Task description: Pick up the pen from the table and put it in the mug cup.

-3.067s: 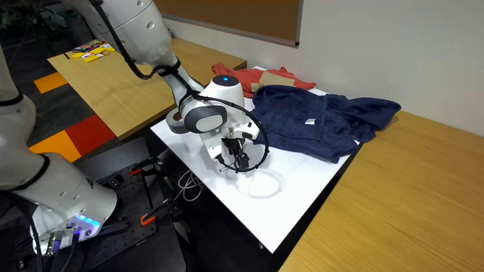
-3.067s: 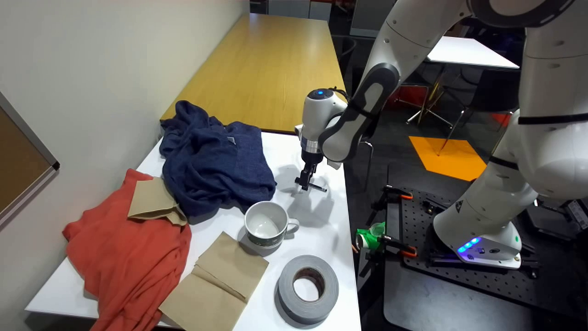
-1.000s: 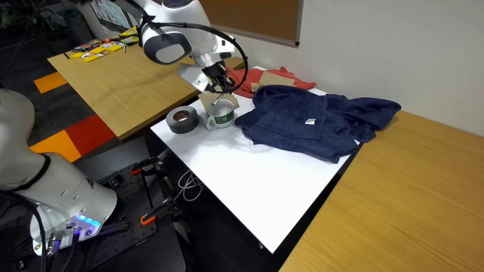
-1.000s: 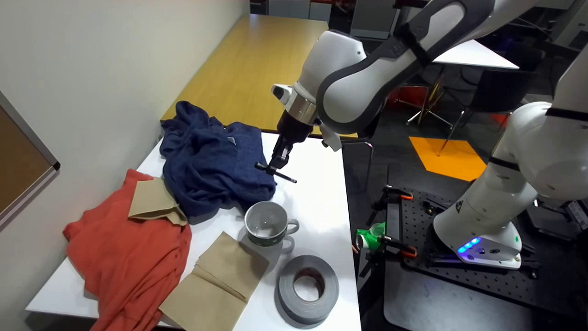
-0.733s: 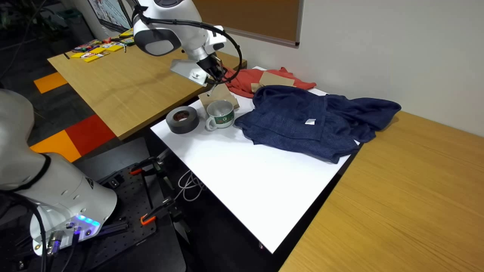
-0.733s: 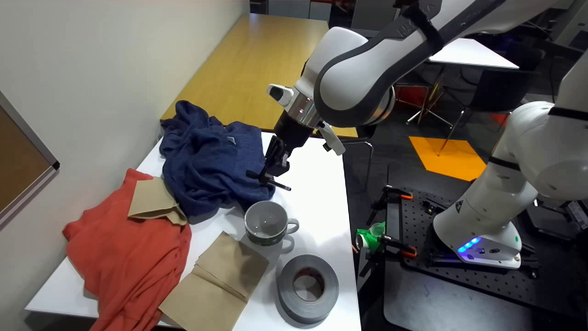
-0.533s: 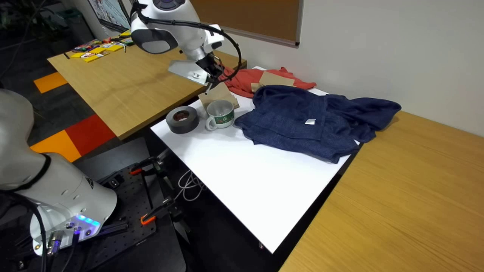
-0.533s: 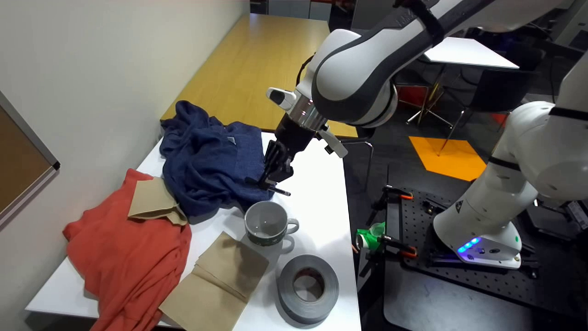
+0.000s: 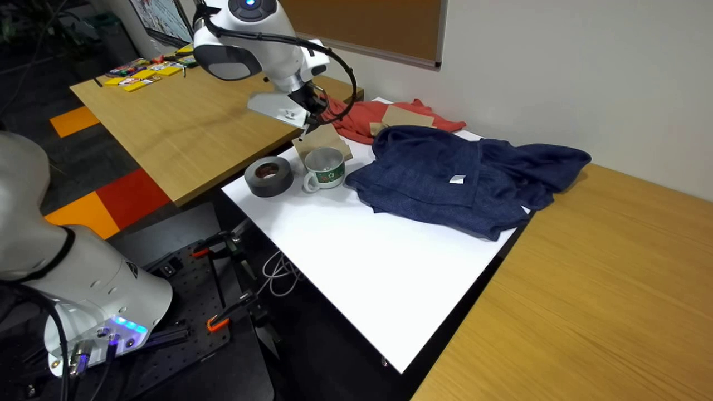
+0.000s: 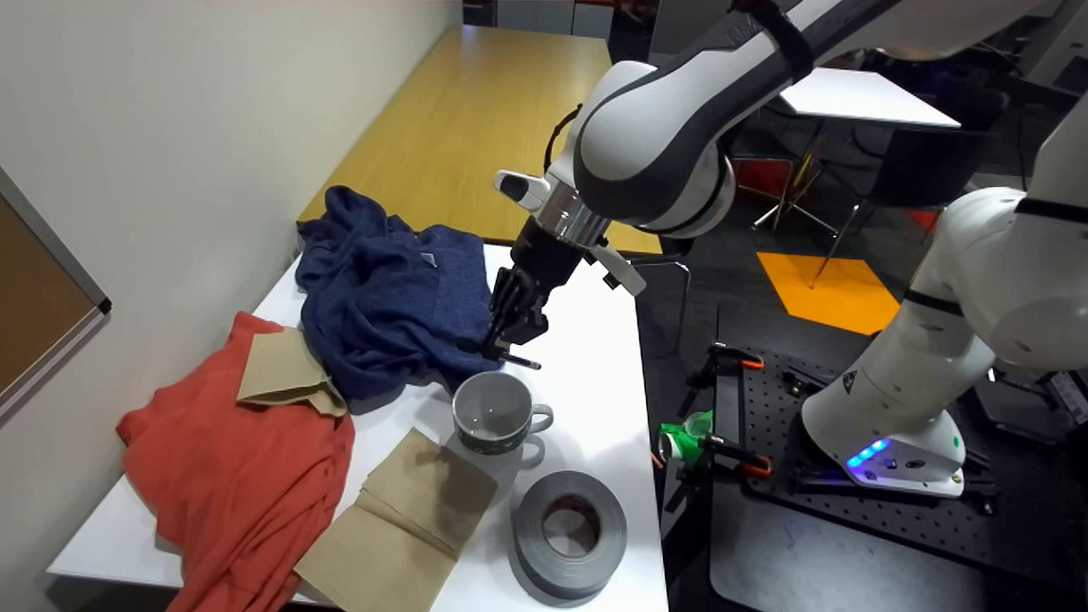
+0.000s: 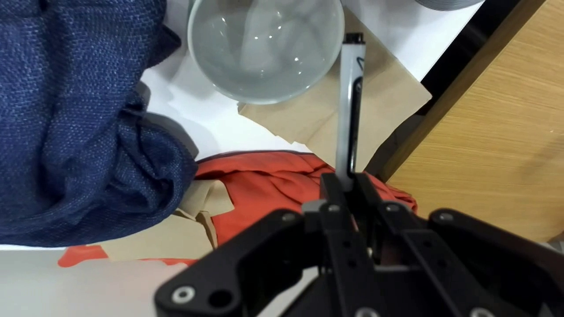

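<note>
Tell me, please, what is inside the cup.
In an exterior view, the cup shows only bare inner wall and bottom; its front wall covers the nearest inner side.

Over on the white table [image 9: 390, 295], the mug cup [image 10: 493, 416] stands upright near a grey tape roll [image 10: 529, 531] and creased brown paper [image 10: 395, 531]; a navy cloth [image 10: 404, 306] sprawls rumpled beside a red cloth [image 10: 242, 459].

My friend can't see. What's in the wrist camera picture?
A black gripper holds a white-and-black pen, its far end just right of a pale mug in the picture, not inside it. Blue cloth lies on the left; red cloth shows behind the gripper.
</note>
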`<action>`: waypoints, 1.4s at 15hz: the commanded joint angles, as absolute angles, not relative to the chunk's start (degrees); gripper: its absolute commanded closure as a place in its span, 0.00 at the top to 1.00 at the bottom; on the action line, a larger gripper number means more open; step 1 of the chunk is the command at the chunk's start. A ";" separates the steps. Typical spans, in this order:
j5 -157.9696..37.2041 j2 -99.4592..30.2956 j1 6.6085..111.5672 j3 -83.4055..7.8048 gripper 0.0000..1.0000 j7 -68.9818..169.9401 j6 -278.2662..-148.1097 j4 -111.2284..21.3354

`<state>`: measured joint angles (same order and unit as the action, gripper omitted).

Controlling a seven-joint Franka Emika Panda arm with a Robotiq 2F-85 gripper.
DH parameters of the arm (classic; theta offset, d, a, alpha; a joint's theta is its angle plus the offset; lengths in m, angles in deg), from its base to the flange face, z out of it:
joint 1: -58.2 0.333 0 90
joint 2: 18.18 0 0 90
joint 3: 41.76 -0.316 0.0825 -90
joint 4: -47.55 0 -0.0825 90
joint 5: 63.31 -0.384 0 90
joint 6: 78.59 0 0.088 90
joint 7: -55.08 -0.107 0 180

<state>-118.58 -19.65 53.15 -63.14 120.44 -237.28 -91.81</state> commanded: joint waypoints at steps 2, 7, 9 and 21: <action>-129.51 -23.12 52.90 -63.51 0.03 133.24 -237.54 -89.17; -136.57 -27.47 52.75 -63.44 0.03 145.38 -237.66 -87.14; -137.93 -29.02 52.74 -63.42 0.03 148.31 -237.90 -86.37; -139.39 -35.93 53.44 -63.16 0.03 153.70 -244.14 -84.07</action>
<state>-138.07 -34.34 52.96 -62.97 151.65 -240.90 -85.37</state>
